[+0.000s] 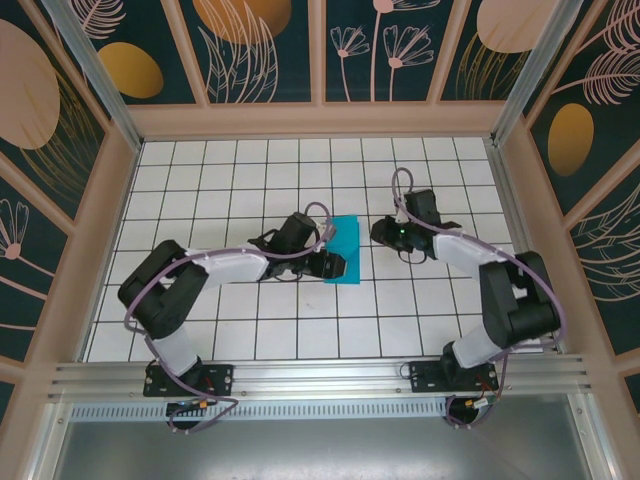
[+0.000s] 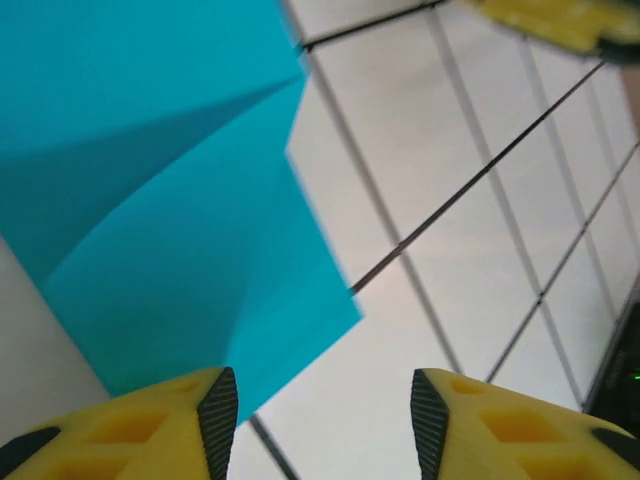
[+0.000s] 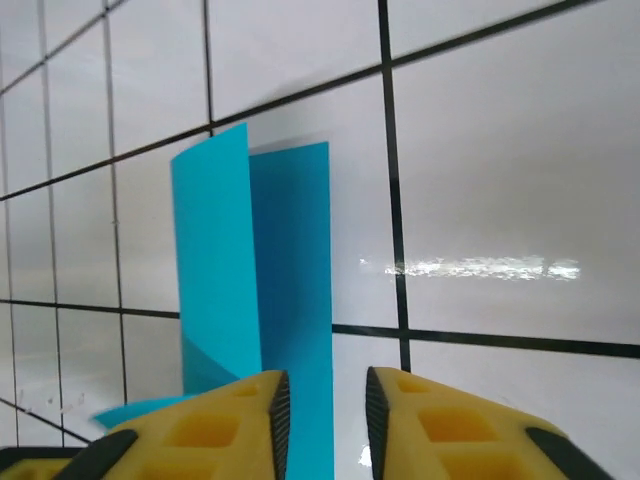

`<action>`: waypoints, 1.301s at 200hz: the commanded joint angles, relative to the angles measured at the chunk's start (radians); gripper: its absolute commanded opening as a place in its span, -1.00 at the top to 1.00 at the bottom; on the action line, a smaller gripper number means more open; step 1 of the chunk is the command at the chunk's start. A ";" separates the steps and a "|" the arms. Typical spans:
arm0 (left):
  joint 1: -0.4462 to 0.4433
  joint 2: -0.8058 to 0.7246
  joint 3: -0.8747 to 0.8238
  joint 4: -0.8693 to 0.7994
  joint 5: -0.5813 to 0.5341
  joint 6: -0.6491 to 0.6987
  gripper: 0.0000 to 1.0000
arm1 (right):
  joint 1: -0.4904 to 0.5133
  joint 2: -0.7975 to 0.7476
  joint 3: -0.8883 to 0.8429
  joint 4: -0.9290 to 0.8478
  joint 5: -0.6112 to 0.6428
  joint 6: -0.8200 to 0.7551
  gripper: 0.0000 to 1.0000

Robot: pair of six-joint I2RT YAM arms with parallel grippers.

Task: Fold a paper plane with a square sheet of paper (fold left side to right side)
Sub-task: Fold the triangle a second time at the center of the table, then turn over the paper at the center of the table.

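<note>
Folded square sheet of paper (image 1: 343, 250) on the bench (image 1: 300, 330), between left fingers (image 2: 216, 412), wide, and right fingers (image 3: 279, 408), narrowly apart; holding nothing. 1 flap (image 3: 215, 250) standing up. Possibly springing open, or sliding if brushed by a finger, spoiling the crease.

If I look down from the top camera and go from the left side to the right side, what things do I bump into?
left arm → paper → right gripper → right arm
</note>
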State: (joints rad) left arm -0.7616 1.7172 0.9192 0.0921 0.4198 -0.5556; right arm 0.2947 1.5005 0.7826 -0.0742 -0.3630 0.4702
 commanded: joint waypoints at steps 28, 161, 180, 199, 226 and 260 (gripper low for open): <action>0.083 -0.083 -0.010 -0.044 -0.053 0.006 -0.30 | -0.048 -0.176 -0.160 0.141 -0.072 0.039 0.03; 0.111 0.125 0.031 0.103 0.083 -0.018 0.43 | -0.017 -0.034 -0.243 0.370 -0.306 0.100 -0.37; 0.113 0.109 0.022 0.098 0.067 -0.015 0.56 | 0.000 0.013 -0.226 0.393 -0.304 0.111 -0.32; 0.115 0.095 0.015 0.093 0.054 -0.012 0.65 | 0.015 0.056 -0.202 0.416 -0.304 0.120 -0.27; 0.117 0.085 0.002 0.101 0.044 -0.018 0.67 | 0.034 0.105 -0.169 0.441 -0.311 0.129 -0.18; 0.118 0.085 -0.009 0.114 0.042 -0.026 0.68 | 0.065 0.160 -0.134 0.472 -0.318 0.143 -0.10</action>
State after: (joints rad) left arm -0.6525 1.8275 0.9276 0.1802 0.4709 -0.5781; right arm 0.3363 1.6264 0.6060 0.3321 -0.6567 0.5949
